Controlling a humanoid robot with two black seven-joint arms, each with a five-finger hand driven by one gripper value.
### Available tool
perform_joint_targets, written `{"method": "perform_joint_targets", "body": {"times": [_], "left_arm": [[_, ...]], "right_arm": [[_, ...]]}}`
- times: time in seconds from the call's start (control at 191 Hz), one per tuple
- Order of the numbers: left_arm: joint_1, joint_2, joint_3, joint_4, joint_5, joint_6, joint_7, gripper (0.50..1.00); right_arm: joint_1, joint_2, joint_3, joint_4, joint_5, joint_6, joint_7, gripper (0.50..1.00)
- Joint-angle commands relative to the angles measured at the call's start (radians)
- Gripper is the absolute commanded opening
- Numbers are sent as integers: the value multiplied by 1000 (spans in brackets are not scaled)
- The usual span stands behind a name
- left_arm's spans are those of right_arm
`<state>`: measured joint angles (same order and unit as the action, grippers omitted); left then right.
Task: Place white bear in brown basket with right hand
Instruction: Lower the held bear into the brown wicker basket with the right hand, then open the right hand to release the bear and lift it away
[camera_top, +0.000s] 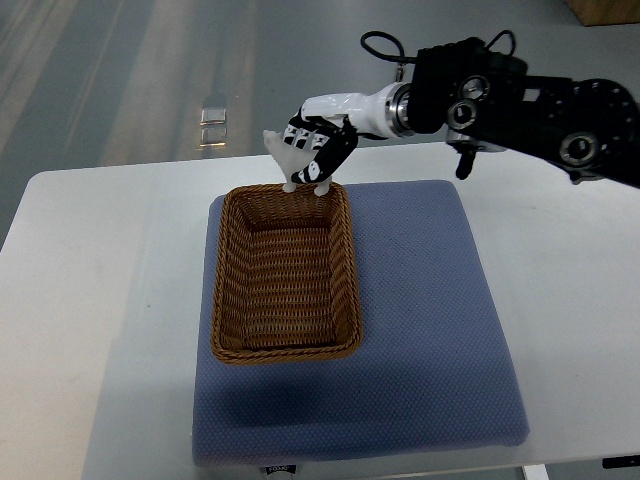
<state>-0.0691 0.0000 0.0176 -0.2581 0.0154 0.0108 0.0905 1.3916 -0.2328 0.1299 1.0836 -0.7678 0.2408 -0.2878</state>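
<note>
Bear being held over the basket's far rim.

White bear (287, 160) is being gripped by the curled fingers (325, 150) of the right hand (318, 148), above the far edge of the brown basket (228, 290), which is resting empty on a blue cushion (430, 320). Lowering and release are judged as remaining.

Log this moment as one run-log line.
right robot hand: shut on white bear | position: above far rim of brown basket | basket: holds nothing, on blue mat | bear: not yet released

Blue-grey cushion mat (430, 330) on white table (100, 300); grey floor (150, 70) beyond.
</note>
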Motion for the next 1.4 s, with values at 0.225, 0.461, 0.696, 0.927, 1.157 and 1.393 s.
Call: {"method": "perform_joint_targets", "body": {"times": [0.225,0.461,0.696,0.927,1.157,1.393], "left_arm": [[0,0,-1,2,0,0,0,1000],[0,0,-1,2,0,0,0,1000],[0,0,-1,2,0,0,0,1000],[0,0,-1,3,0,0,-2,1000],[0,0,-1,3,0,0,0,1000],[0,0,-2,3,0,0,0,1000]], "right_arm": [[-69,227,-47,-160,-28,-58,4,513],[-149,233,-49,-162,-65,-84,6,531],[-209,233,-49,-191,-137,-100,19,539],[-230,233,-49,-197,-151,-101,27,607],[-232,233,-47,-195,-151,-101,29,752],[-227,233,-44,-195,-151,-100,27,825]]}}
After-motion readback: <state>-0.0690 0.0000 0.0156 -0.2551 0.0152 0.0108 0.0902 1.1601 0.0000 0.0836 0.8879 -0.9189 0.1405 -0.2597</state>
